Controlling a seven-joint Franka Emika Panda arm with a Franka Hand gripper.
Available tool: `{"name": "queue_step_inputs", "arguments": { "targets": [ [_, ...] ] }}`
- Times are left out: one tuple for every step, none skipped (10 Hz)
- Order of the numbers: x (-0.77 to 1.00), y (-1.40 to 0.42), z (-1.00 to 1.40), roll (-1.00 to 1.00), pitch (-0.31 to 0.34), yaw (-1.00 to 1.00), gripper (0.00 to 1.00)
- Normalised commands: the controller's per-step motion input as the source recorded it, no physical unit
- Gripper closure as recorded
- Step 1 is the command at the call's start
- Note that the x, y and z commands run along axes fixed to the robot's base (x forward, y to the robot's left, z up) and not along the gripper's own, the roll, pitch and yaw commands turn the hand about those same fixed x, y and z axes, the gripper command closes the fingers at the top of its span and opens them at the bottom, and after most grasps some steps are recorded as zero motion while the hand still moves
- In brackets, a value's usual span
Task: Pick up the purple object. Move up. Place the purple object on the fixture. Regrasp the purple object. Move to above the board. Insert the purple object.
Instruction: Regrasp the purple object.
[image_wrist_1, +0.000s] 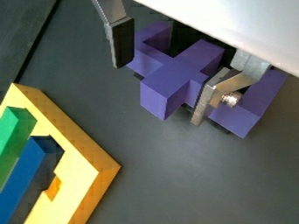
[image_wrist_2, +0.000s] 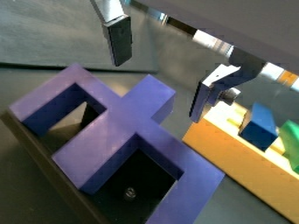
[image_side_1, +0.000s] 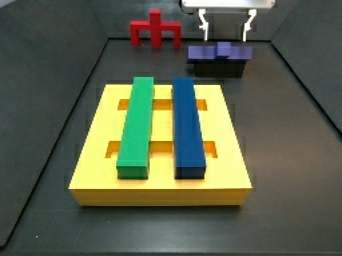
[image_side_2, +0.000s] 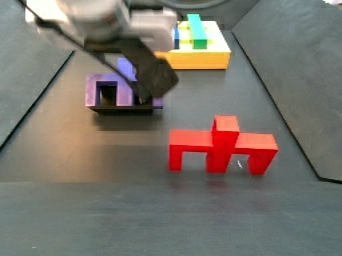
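Over fixture (image_side_1: 218, 67): purple object (image_side_1: 219, 50) resting on it, placement looks done. Hand (image_wrist_1: 163, 74) spread open, fingers straddling piece, apparently untouched. Left: regrasp, carry above board (image_side_1: 163, 176), insert.

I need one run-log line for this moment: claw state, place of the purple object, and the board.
claw: open, astride purple object | purple object: resting on fixture, not gripped | board: green bar and blue bar seated

I see the hand (image_side_1: 223, 27) open just above the purple object (image_side_1: 221, 51) on the fixture (image_side_1: 218, 68). Bare tabletop (image_side_1: 287, 150) separates them from the board (image_side_1: 94, 170); the red piece (image_side_1: 158, 32) stands nearby.
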Motion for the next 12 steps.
{"name": "queue_step_inputs", "arguments": {
  "targets": [
    [0.0, -0.17, 0.16, 1.0, 0.04, 0.06, 0.0],
    [0.0, -0.16, 0.19, 1.0, 0.043, 0.07, 0.0],
    [0.0, -0.13, 0.15, 1.0, 0.054, 0.09, 0.0],
    [0.0, -0.1, 0.1, 1.0, 0.083, 0.12, 0.0],
    [0.0, -0.09, 0.08, 1.0, 0.1, 0.13, 0.0],
    [0.0, -0.08, 0.07, 1.0, 0.094, 0.14, 0.0],
    [0.0, -0.08, 0.06, 1.0, 0.1, 0.15, 0.0],
    [0.0, -0.07, 0.05, 1.0, 0.103, 0.15, 0.0],
    [0.0, -0.07, 0.05, 1.0, 0.109, 0.15, 0.0],
    [0.0, -0.07, 0.05, 1.0, 0.106, 0.15, 0.0],
    [0.0, -0.07, 0.04, 1.0, 0.111, 0.15, 0.0],
    [0.0, -0.07, 0.04, 1.0, 0.117, 0.15, 0.0]
  ]
}}
